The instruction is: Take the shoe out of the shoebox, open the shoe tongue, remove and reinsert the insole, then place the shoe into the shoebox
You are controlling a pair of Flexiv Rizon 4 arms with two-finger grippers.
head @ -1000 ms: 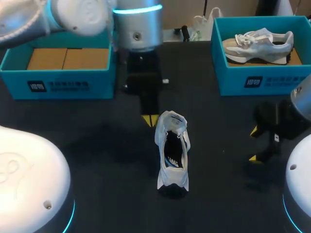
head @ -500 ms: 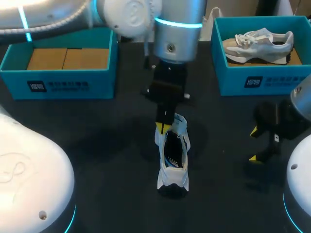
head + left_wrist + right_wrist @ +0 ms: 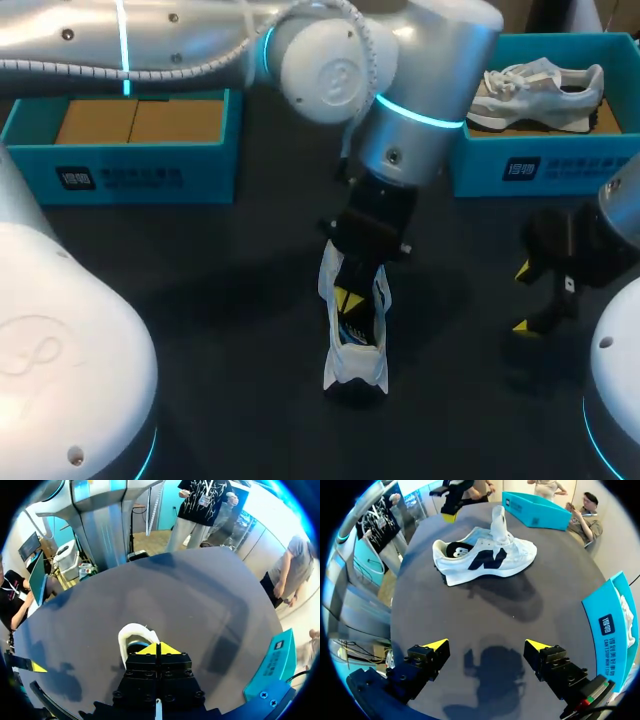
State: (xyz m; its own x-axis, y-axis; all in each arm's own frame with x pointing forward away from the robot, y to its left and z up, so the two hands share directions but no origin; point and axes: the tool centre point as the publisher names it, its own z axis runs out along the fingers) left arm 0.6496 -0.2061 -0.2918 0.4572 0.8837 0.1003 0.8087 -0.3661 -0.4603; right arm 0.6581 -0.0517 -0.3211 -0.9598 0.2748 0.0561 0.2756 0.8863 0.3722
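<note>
**Head view.** The shoe (image 3: 357, 370) lies at the middle of the bench (image 3: 230, 300), out of its box, heel toward the near edge; this placement is judged to put it within reach of both arms. The left arm reaches past the middle; the left pincer (image 3: 346, 298) points down over the shoe's opening, probably to work the tongue or insole. The right pincer (image 3: 521, 297) hangs near the right edge, well apart from the shoe, released; this is judged a standby post that leaves the left arm room. The left shoebox (image 3: 120, 175) stands at the far left corner and shows only brown card inside; the right shoebox (image 3: 540, 170) at the far right corner holds a grey shoe (image 3: 540, 90).

**Left wrist view.** The left pincer (image 3: 159, 649) is clenched, its yellow tips meeting; whether anything thin is nipped between them cannot be told. A white part of the shoe (image 3: 131, 636) shows just beside and under the tips.

**Right wrist view.** The right pincer (image 3: 486, 647) has its tips spread wide with only bare bench between them. Ahead lies the shoe (image 3: 485, 557), side-on, its tongue (image 3: 499, 522) standing upright, which leaves the opening exposed for access to the insole. The left pincer (image 3: 449, 516) hangs above the heel end; contact cannot be confirmed.
</note>
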